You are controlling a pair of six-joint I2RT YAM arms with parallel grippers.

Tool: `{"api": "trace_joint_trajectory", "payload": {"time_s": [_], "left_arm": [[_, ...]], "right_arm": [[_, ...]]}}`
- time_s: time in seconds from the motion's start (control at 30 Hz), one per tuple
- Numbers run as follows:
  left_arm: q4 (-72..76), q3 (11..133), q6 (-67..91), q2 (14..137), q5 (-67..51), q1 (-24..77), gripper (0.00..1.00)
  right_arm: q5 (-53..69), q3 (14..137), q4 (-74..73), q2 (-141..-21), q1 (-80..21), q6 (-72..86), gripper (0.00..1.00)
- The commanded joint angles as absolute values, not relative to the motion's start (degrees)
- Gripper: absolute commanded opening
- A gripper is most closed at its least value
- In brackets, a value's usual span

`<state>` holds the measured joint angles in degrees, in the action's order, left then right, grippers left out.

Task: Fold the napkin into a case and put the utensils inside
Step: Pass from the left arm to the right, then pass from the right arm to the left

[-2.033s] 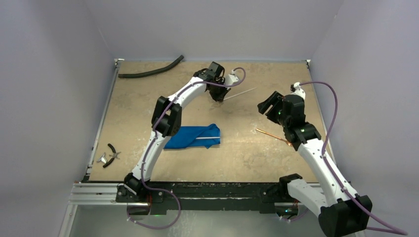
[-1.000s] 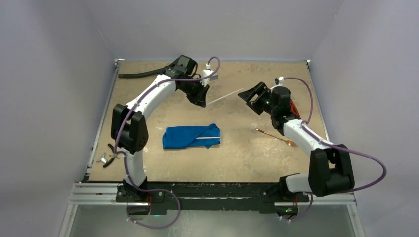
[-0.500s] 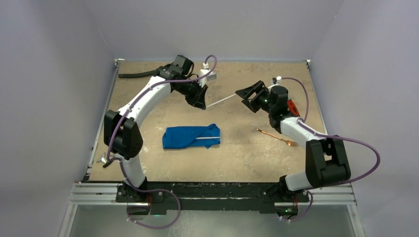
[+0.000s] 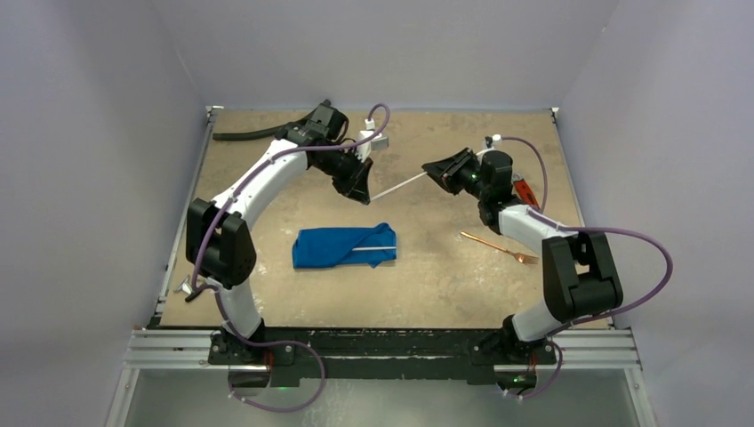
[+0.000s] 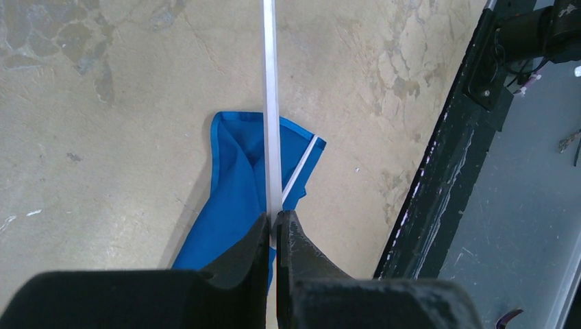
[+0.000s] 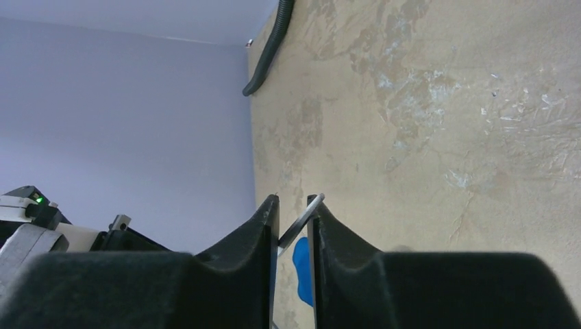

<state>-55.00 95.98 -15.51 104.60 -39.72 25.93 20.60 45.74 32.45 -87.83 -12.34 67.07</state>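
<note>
The napkin [image 4: 342, 246] is seen near the middle of the surface [image 4: 445, 285], folded into an oblong, wrinkled shape. One silver utensil [image 4: 374, 249] is laid across its right part. A second silver utensil [image 4: 400, 184] is held in the air beyond the napkin's far edge. A copper utensil [image 4: 498, 246] is lying on the surface to the right of the napkin, well apart from it.

The left jaws are clamped together on one end of the second silver utensil. The right jaws are set narrowly apart around its other end; whether it is already pressed there cannot be told.

The utensils are judged to be light, stiff and smooth, so slipping or turning is to be expected in a grip at the very tip. A hold further in along the handle, on the flat sides, would be safer. The napkin is judged soft and limp. It should be taken at an edge or a corner, and its opening may collapse when a utensil is pushed in.

No brand, label or writing can be read anywhere.
</note>
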Motion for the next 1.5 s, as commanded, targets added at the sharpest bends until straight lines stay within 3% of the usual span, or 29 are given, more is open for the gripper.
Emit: {"api": "trace_joint_trajectory", "payload": {"time_s": [0.0,0.13,0.2,0.23,0.3,0.37,0.43,0.53,0.63,0.7,0.73,0.8,1.07,1.47], "left_arm": [[-55.1,95.8,-15.1,101.38,-42.69,25.93,0.0],[-55.55,95.8,-15.26,101.01,-42.93,25.94,0.0],[-55.99,95.8,-15.24,100.65,-43.33,25.8,0.0],[-56.1,95.8,-15.23,100.48,-43.44,25.87,0.0],[-56.1,95.73,-15.04,100.04,-43.66,25.84,0.0],[-56.21,95.63,-14.91,99.78,-43.81,25.84,0.0],[-56.46,95.5,-14.98,99.6,-43.79,25.83,0.0],[-56.98,94.7,-15.1,99.28,-42.92,25.85,0.01],[-57.15,92.73,-14.89,98.67,-40.66,25.25,0.34],[-57.03,91.2,-14.73,98.41,-39.32,24.13,0.63],[-57.45,90.66,-15.16,98.37,-38.94,23.36,0.69],[-58.63,90.14,-16.04,98.42,-37.83,21.57,0.73],[-58.35,84.06,-18.73,96.24,-28.4,13.63,0.73],[-51.62,71.57,-18.27,95.76,-25.4,10.28,0.51]], "right_arm": [[22.06,47.59,35.83,-87.22,-12.61,68.02,0.18],[22.12,47.21,35.95,-87.18,-12.57,68.23,0.09],[22.13,47.19,35.81,-87.27,-12.57,68.27,0.13],[22.08,47.17,35.78,-87.35,-12.57,68.48,0.23],[22.22,46.94,36.09,-87.5,-12.57,68.9,0.24],[21.83,46.77,36.26,-87.1,-12.57,69.17,0.18],[20.69,46.59,35.58,-86.33,-12.57,68.88,0.03],[19.09,46.54,33.35,-84.05,-12.57,67.38,0.0],[17.39,46.02,30.76,-81.36,-12.57,66.06,0.0],[16.32,45.28,28.91,-79.36,-12.58,65.34,0.0],[15.77,44.56,27.78,-78.2,-12.61,65.0,0.0],[14.39,43.54,25.0,-75.52,-12.57,64.1,0.0],[8.98,38.76,10.88,-60.86,-13.09,60.3,0.0],[5.88,31.12,7.57,-53.89,-18.96,64.04,0.0]]}}
